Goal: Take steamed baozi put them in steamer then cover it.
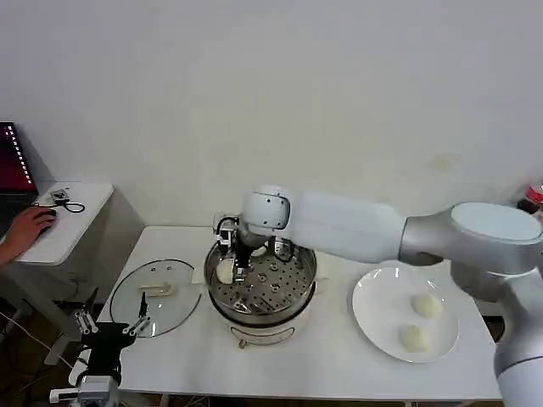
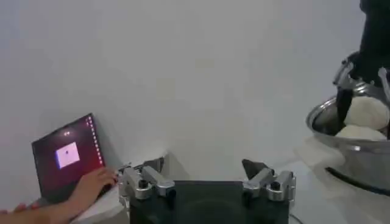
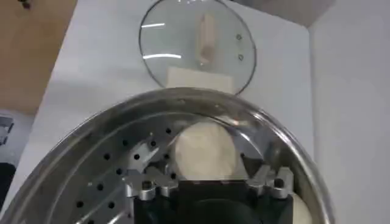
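The shiny steamer [image 1: 293,298] stands mid-table with its perforated tray bare in places. My right gripper [image 1: 236,263] reaches down into its left side and is open, one baozi [image 3: 204,152] lying on the tray between its fingers [image 3: 148,181]. That baozi [image 1: 224,271] sits against the steamer's left wall. A second baozi [image 2: 359,132] lies next to it in the steamer [image 2: 359,155]. Two more baozi [image 1: 427,305] [image 1: 414,337] rest on the white plate [image 1: 373,314] at the right. My left gripper [image 1: 112,320] is parked open off the table's front left corner.
A glass lid [image 1: 157,297] with a pale handle lies flat on the table left of the steamer, beyond it in the right wrist view [image 3: 195,42]. A small side table [image 1: 68,216] with a laptop [image 2: 67,155] stands further left. The table's front edge runs close below the steamer.
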